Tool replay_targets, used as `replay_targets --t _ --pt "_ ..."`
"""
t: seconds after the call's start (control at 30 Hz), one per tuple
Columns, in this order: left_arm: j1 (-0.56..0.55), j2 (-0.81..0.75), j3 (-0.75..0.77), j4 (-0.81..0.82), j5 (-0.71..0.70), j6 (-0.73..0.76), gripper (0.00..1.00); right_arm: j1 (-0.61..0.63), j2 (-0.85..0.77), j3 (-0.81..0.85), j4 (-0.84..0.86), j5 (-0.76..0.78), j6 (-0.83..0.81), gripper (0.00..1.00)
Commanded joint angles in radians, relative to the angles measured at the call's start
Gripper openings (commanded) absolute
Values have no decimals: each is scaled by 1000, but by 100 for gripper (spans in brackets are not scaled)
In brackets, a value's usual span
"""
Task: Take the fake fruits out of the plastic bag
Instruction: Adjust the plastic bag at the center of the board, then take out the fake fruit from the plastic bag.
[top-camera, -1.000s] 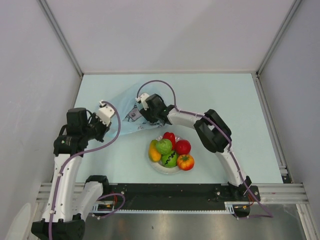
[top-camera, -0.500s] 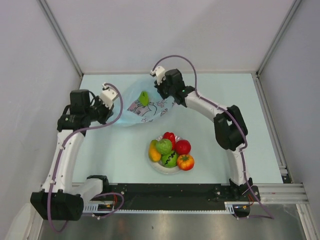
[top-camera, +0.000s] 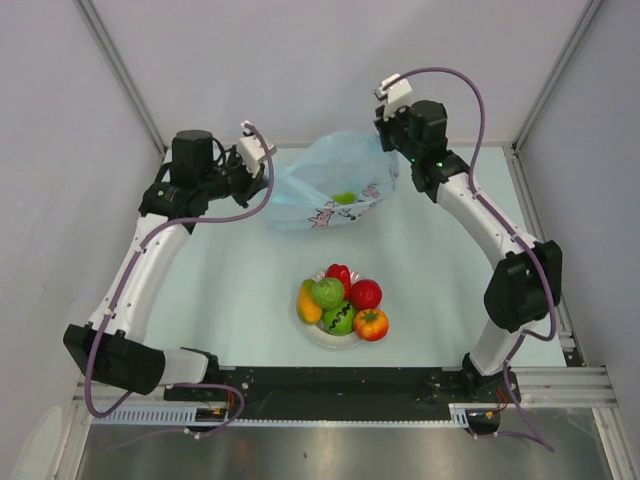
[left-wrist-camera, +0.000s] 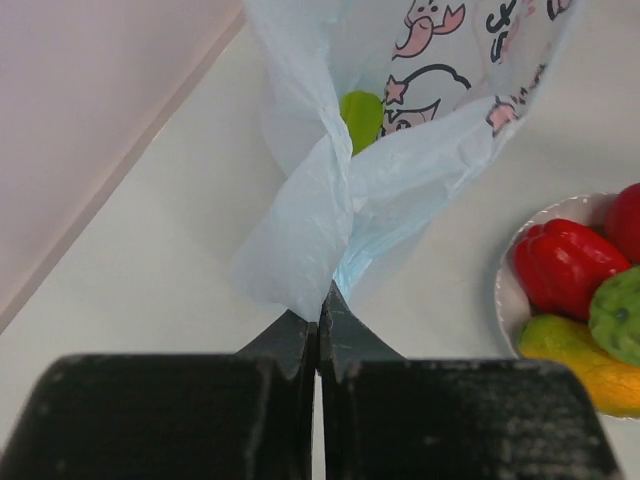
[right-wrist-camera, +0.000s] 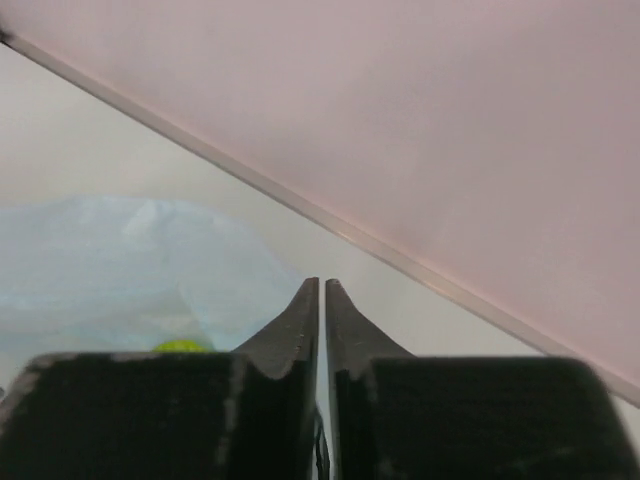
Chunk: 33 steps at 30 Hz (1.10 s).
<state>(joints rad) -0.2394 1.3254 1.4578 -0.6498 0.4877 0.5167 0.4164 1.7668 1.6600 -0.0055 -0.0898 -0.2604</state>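
- At the far side of the counter (top-camera: 225, 300), your plastic bag (top-camera: 335, 178) hangs spread between the two arms, close to the back wall (top-camera: 330, 70).
- Left end effector (left-wrist-camera: 318, 318): fingers pressed together on a twisted rope of the bag's pale blue film. The bag fans out beyond the tips.
- Right end effector (right-wrist-camera: 322, 287): fingers together, tips pointing toward the wall. The bag lies against its left finger. Whether any film is pinched between the tips, the wrist view does not settle.
- One green fruit (top-camera: 343, 198) sits inside the bag and shows through the film beside the printed cartoon figures.
- A plate (top-camera: 312, 333) sits near the middle of the counter, well apart from the bag and heaped with fruits. A red pepper (top-camera: 339, 274) is on its far side, with green, yellow and red pieces around it.
- Neither end effector touches the plate.
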Motion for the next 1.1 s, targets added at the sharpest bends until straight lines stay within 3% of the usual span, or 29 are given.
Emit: replay_targets --t 0.0,0.03,0.07,0.27,0.3,0.33,0.43,0.53,0.97,1.07 --pt "-32 -49 -62 61 115 -107 0 -1 -99 -149 18 88 1 25" --pt "-49 -52 -106 74 123 -125 0 -1 -112 -172 25 151 16 45" --pt "-60 -55 -123 81 150 -156 0 -1 -147 -192 29 165 21 50" --pt "-107 -45 -189 134 227 -282 0 96 -286 -193 -22 131 -16 63" --pt "-107 -40 -189 137 221 -287 0 108 -305 -197 -74 99 -16 61" --pt "-107 -40 -192 136 215 -288 0 130 -306 -200 -102 -10 -14 44" --pt "-107 -45 -197 133 187 -291 0 177 -285 -264 -145 -62 4 20" --pt "-107 -54 -185 133 164 -310 0 180 -222 -278 -188 -122 47 8" --pt "-107 -113 -270 111 114 -265 1 140 52 -275 -125 -136 240 7" --pt "-107 -126 -310 115 104 -254 0 144 89 -270 -103 -49 318 21"
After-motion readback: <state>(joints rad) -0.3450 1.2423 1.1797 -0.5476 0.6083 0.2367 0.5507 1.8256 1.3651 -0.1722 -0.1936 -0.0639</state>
